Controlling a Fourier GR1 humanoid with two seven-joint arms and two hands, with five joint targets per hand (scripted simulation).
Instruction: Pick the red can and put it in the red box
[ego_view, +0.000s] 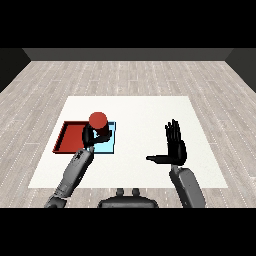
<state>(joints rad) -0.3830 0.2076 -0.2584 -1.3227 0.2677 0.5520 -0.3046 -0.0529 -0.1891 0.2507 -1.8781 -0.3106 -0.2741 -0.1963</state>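
The red can is held upright in my left hand, whose fingers curl round its lower part. It hangs over the seam between the red tray and the light blue tray, above the blue tray's left side. Whether the can touches a tray I cannot tell. My right hand stands open to the right on the white table, fingers straight up and thumb out to the left, holding nothing.
The two trays lie side by side at the left of the white table, red one further left. A grey wooden floor surrounds the table.
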